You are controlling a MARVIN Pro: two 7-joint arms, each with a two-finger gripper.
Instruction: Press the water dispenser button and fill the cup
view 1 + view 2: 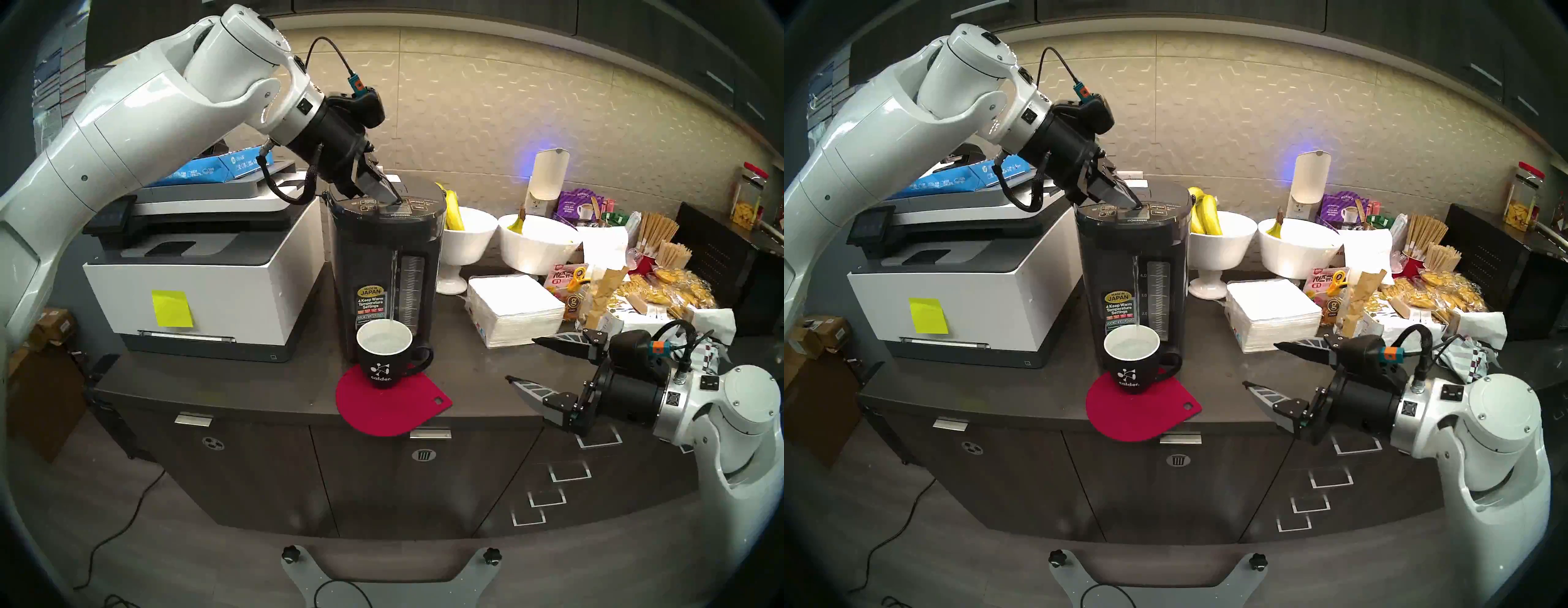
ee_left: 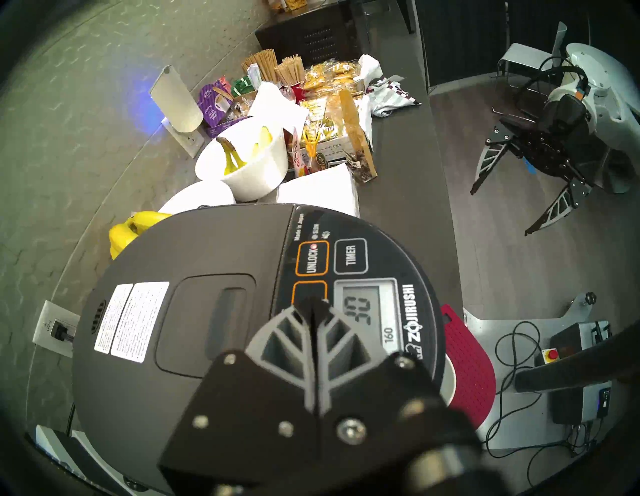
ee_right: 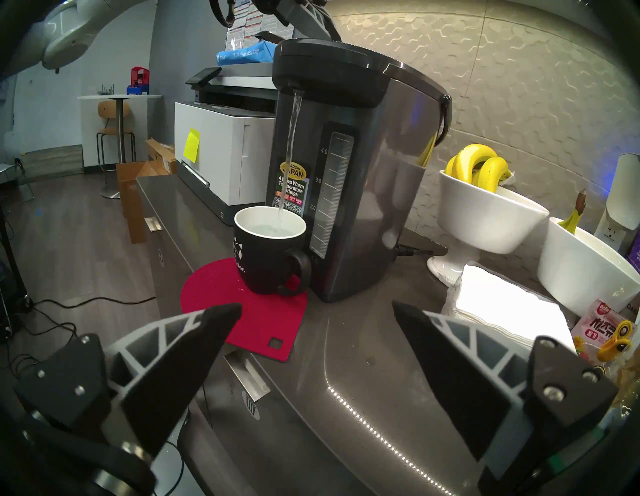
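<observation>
The dark grey water dispenser (image 1: pixel 382 263) stands mid-counter beside the printer. My left gripper (image 1: pixel 396 199) is shut, and its joined fingertips (image 2: pixel 313 304) press down on the orange-outlined button (image 2: pixel 306 290) next to the display; the tips hide the button's lettering. A thin stream of water (image 3: pixel 291 152) falls from the spout into the black cup (image 1: pixel 384 361), which sits on a red mat (image 1: pixel 394 407) against the dispenser's front, handle to the right. Water shows inside the cup (image 3: pixel 266 263). My right gripper (image 1: pixel 519 358) hovers open and empty over the counter's front edge, right of the cup.
A white-and-grey printer (image 1: pixel 203 271) with a yellow sticky note stands left of the dispenser. Two white bowls with bananas (image 1: pixel 466 237), a stack of napkins (image 1: pixel 513 310) and a heap of snack packets (image 1: pixel 657 288) crowd the counter's right side.
</observation>
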